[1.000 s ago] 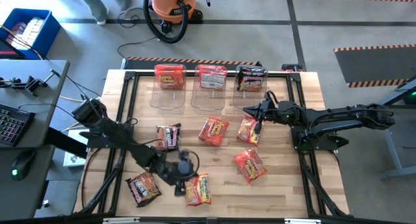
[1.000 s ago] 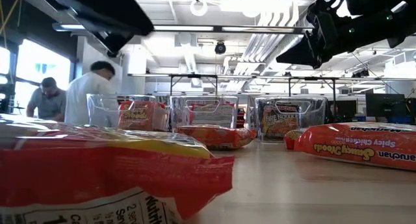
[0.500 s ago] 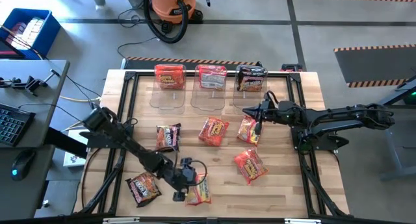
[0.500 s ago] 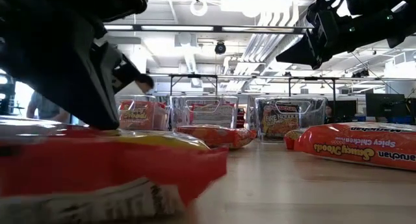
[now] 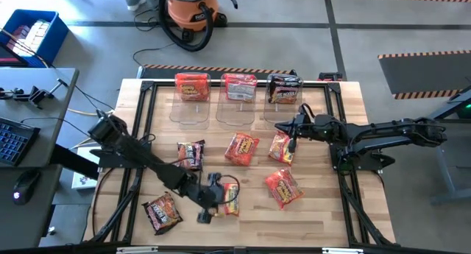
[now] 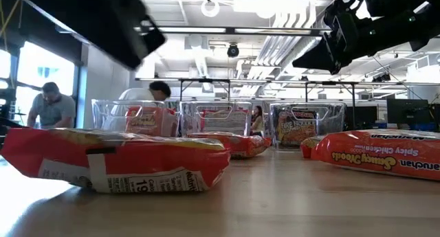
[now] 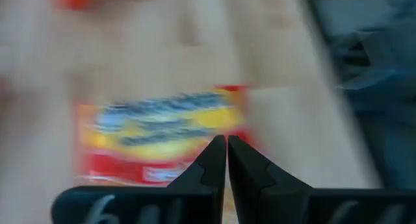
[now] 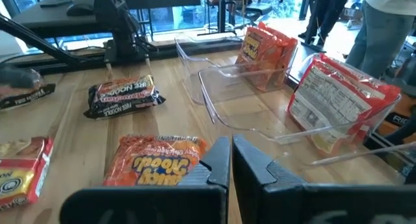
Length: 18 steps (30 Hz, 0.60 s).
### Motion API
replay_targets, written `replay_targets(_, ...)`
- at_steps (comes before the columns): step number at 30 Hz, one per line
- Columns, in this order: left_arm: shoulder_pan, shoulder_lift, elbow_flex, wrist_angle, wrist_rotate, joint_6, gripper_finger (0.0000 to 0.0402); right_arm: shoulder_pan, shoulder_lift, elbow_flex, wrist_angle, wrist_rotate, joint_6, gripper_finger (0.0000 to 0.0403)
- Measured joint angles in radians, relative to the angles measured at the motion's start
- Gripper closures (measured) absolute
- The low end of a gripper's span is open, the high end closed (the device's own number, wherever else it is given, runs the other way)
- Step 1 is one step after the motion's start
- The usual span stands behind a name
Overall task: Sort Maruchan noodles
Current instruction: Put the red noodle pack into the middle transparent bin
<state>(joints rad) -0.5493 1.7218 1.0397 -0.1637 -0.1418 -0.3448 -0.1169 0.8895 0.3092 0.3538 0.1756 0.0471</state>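
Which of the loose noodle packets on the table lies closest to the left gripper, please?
The red-and-yellow packet by the table's front edge: the left gripper hangs right at it, fingers shut, while the dark packet lies farther off.

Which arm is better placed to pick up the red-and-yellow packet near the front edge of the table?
The left. Its gripper is shut right beside that packet, which shows in its wrist view. The right gripper, also shut, waits up near the clear bins, several packets away.

left claw (image 5: 218, 197) over packet (image 5: 230, 199), shifted inward
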Motion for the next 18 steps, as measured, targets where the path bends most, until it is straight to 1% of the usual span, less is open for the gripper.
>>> replay_targets(2, -0.016, -0.001, -0.003, 0.006, 0.064, -0.051, 0.0392, 0.000, 0.000, 0.000, 0.006, 0.000, -0.001, 0.0403)
replay_targets(4, -0.030, 0.019, 0.001, 0.018, 0.081, -0.092, 0.0392, 0.000, -0.001, 0.000, 0.004, 0.000, -0.002, 0.0403)
replay_targets(6, -0.043, 0.045, -0.003, -0.009, 0.081, -0.121, 0.0392, 0.000, 0.000, 0.000, 0.003, 0.000, -0.002, 0.0403)
replay_targets(11, -0.048, 0.105, -0.001, -0.002, 0.080, -0.164, 0.0392, 0.000, 0.000, 0.000, 0.000, 0.000, -0.001, 0.0403)
replay_targets(12, -0.048, 0.111, -0.001, -0.026, 0.081, -0.168, 0.0392, 0.000, -0.001, 0.000, 0.004, 0.000, -0.002, 0.0403)
replay_targets(18, -0.048, 0.090, -0.002, -0.144, 0.068, -0.194, 0.0392, 0.000, 0.001, 0.000, 0.006, 0.000, 0.000, 0.0403)
